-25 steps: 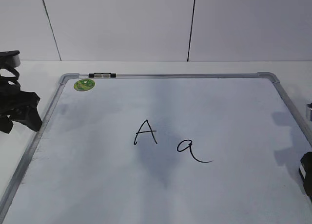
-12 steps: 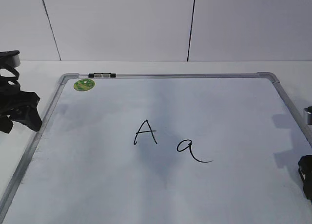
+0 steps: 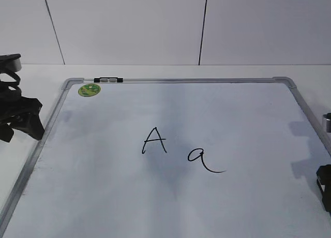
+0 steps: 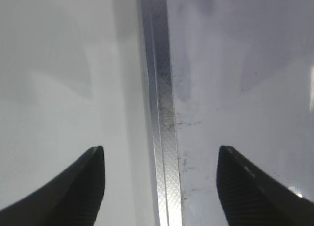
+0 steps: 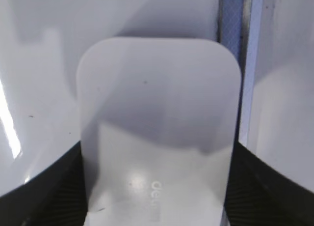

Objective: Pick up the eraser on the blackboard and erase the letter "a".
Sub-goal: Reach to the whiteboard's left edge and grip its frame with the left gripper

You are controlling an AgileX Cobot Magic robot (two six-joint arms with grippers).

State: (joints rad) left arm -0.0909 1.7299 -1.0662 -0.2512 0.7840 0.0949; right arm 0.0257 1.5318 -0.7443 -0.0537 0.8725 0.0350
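Eraser between the right gripper's fingers
The eraser (image 5: 159,132) lies beside the blackboard (image 5: 39,64) frame, between the spread right gripper (image 5: 157,186) fingers; contact unclear.

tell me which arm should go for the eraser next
Right. In the right wrist view the eraser sits between the right tool's fingers, beside the blackboard frame. The left tool straddles only the frame at the board's left edge, open and holding nothing.

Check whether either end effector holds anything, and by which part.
Left end effector: open, empty. Right end effector straddles the white rounded plastic eraser by its long sides; contact cannot be told.
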